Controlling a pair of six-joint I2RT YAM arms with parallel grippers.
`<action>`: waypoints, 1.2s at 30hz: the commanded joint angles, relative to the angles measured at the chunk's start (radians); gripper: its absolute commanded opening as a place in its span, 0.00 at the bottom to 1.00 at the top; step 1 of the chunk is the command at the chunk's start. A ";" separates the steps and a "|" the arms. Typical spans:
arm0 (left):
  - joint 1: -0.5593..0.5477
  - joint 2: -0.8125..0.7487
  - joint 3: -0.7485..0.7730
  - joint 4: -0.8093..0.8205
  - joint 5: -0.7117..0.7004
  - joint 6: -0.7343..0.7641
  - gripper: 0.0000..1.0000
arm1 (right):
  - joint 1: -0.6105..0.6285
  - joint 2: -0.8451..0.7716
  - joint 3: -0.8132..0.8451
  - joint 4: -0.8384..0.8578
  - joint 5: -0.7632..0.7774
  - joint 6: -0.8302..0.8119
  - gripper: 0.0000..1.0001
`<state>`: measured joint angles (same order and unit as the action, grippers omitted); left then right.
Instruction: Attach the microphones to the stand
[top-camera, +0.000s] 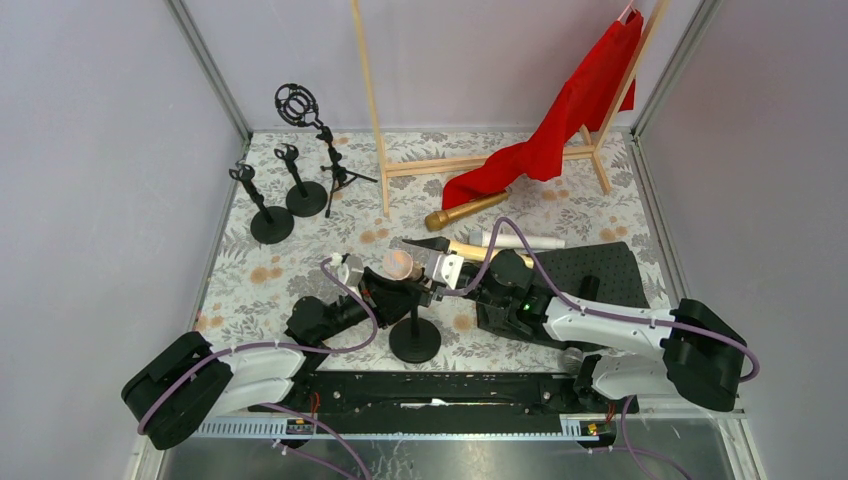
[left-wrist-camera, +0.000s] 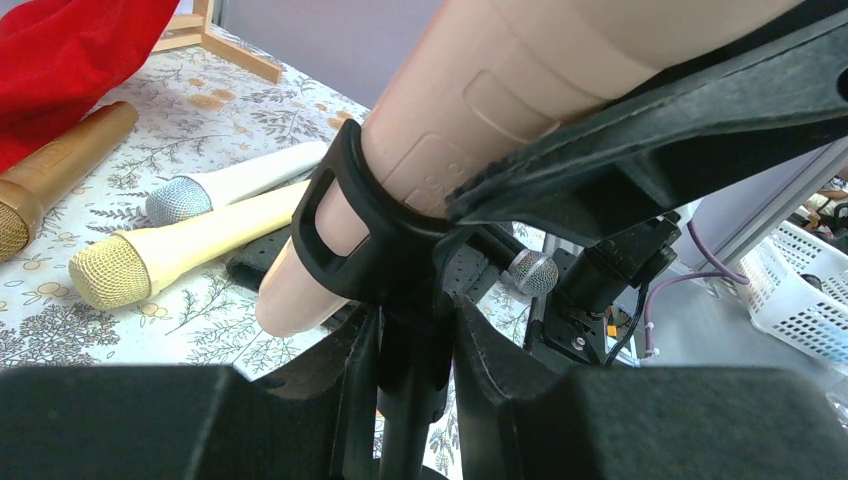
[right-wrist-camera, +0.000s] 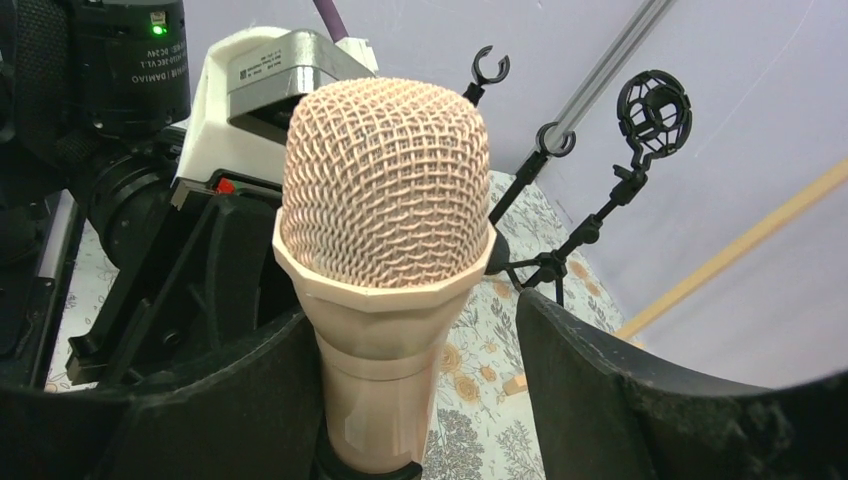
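Observation:
The pink microphone (top-camera: 400, 265) sits head-up in the clip of a black stand (top-camera: 415, 340) at the table's middle; its body passes through the clip ring (left-wrist-camera: 335, 215). My left gripper (top-camera: 395, 295) is shut on the stand's post (left-wrist-camera: 410, 400) just below the clip. My right gripper (top-camera: 440, 268) is open around the pink microphone (right-wrist-camera: 385, 200), with the left finger against its body and the right finger (right-wrist-camera: 570, 350) apart from it. The gold (top-camera: 465, 211), pale yellow (top-camera: 490, 250) and white (top-camera: 520, 240) microphones lie on the table behind.
Two small empty stands (top-camera: 270, 215) (top-camera: 303, 190) and a tripod with a shock mount (top-camera: 320, 130) stand at the back left. A wooden rack (top-camera: 480, 160) with a red cloth (top-camera: 570, 110) is at the back. A black mat (top-camera: 600, 270) lies at the right.

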<state>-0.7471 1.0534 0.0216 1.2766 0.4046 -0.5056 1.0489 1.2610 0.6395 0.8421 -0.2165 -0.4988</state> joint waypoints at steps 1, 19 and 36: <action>-0.003 -0.015 0.022 0.101 0.017 -0.011 0.00 | -0.012 -0.042 0.067 0.044 -0.027 0.029 0.73; -0.003 -0.019 0.019 0.100 0.006 -0.011 0.00 | -0.007 -0.060 0.053 -0.044 -0.076 0.006 0.34; -0.001 -0.039 0.001 0.106 -0.009 -0.002 0.00 | -0.007 -0.040 -0.046 -0.323 0.055 -0.223 0.00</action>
<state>-0.7490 1.0534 0.0216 1.2346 0.4023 -0.4923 1.0599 1.2125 0.6609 0.7124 -0.2871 -0.5789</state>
